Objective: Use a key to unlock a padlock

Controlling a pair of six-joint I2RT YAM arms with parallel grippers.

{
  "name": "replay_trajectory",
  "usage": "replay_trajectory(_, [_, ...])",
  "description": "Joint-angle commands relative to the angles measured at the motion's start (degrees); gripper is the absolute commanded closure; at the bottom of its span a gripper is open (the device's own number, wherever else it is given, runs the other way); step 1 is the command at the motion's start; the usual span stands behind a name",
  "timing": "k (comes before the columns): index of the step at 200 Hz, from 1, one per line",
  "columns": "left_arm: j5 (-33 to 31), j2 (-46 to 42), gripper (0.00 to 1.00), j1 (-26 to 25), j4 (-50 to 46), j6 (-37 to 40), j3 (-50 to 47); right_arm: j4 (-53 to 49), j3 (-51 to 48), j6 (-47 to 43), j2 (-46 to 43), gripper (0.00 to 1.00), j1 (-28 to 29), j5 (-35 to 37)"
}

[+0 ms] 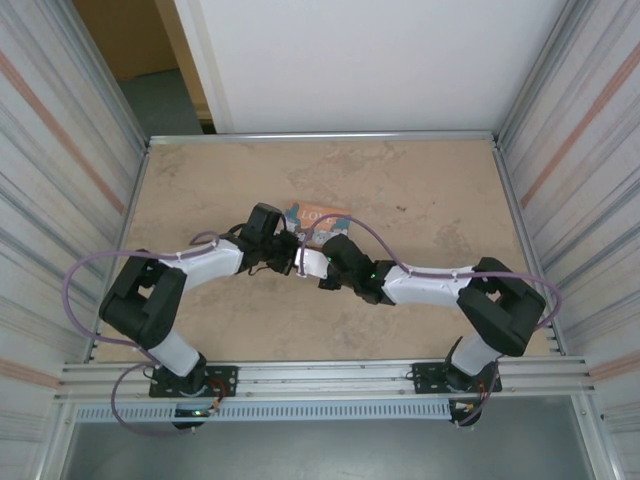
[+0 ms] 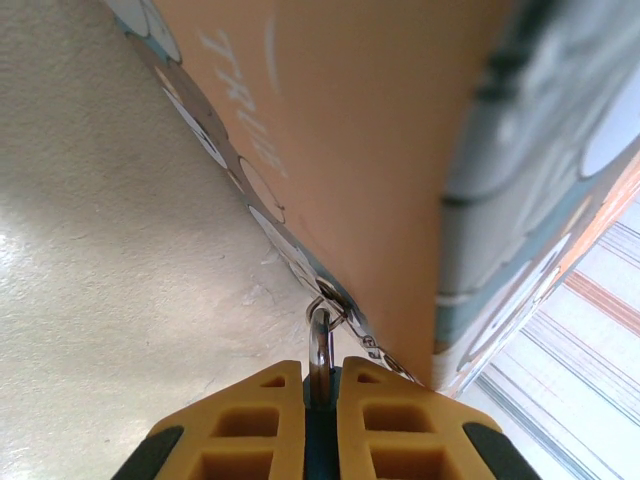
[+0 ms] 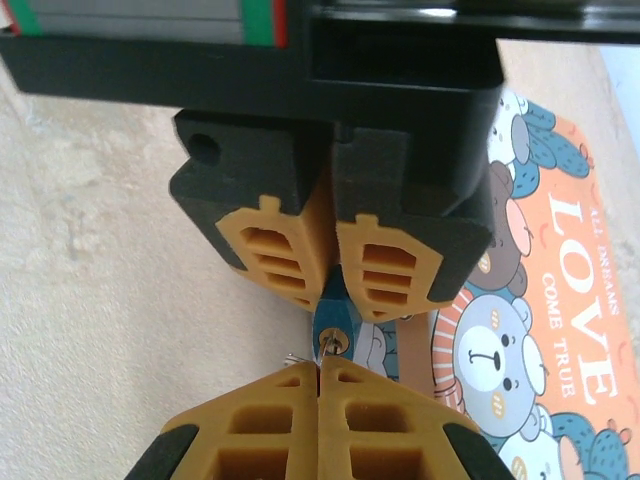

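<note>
The padlock (image 3: 330, 312) is a tiny dark teal lock with a brass keyhole facing my right wrist camera. My left gripper (image 3: 332, 290) is shut on its body. In the left wrist view the silver shackle (image 2: 321, 340) sticks out past the left gripper (image 2: 321, 372) and hooks through a metal loose ring in front of the orange box (image 2: 380, 150). My right gripper (image 3: 320, 368) is shut on the key (image 3: 328, 347), whose thin metal tip sits in the keyhole. From above, the left gripper (image 1: 285, 250) and the right gripper (image 1: 318, 262) meet nose to nose beside the box (image 1: 315, 216).
The orange-and-teal "LOVE" cartoon box (image 3: 540, 330) lies flat on the beige table (image 1: 420, 190), just behind the grippers. A thin chain (image 2: 378, 352) runs from the ring along the box edge. Pale striped walls (image 1: 560, 150) enclose the table on both sides.
</note>
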Motion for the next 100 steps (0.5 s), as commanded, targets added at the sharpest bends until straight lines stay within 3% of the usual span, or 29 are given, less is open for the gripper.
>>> replay_trajectory(1, [6.0, -0.6, 1.00, -1.6, 3.3, -1.0, 1.7, -0.7, 2.3, 10.1, 2.2, 1.00, -0.3, 0.7])
replay_trajectory(30, [5.9, -0.2, 1.00, -1.9, 3.9, -1.2, 1.6, -1.5, 3.8, 21.0, 2.9, 1.00, -1.1, 0.1])
replay_trajectory(71, [5.6, 0.1, 1.00, -2.2, 4.1, -1.4, 1.4, 0.3, 4.1, 37.2, 3.6, 1.00, -4.6, -6.6])
replay_trajectory(100, [5.5, 0.3, 1.00, -2.4, 4.2, -1.4, 1.4, 1.1, 4.5, 42.0, 4.2, 1.00, -6.6, -9.8])
